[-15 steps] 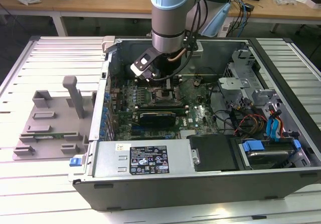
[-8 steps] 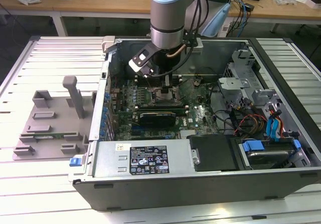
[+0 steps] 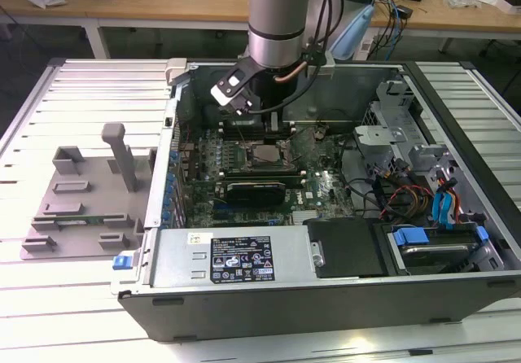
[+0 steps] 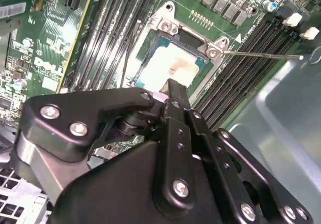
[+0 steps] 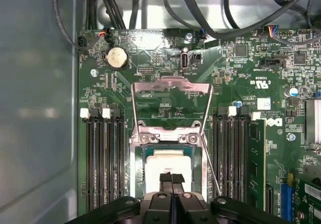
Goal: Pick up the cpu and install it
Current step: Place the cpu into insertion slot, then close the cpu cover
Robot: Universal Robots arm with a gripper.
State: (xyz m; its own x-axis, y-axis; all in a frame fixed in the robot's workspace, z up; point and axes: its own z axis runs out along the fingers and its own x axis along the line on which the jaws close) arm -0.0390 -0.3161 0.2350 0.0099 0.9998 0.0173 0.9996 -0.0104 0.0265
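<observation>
Your gripper [image 5: 171,177] hangs over the cpu [image 5: 159,164] seated in the socket [image 5: 170,133], fingers pressed together, holding nothing. A printed label [image 3: 242,258] marks the grey housing [image 3: 175,255].

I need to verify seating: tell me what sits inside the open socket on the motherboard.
The cpu lies in the socket, its pale top showing. The gripper, fingers together, covers one edge, so full seating cannot be seen.

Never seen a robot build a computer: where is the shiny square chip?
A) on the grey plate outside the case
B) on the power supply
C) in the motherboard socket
C: the cpu lies in the open socket, right under the gripper.
</observation>
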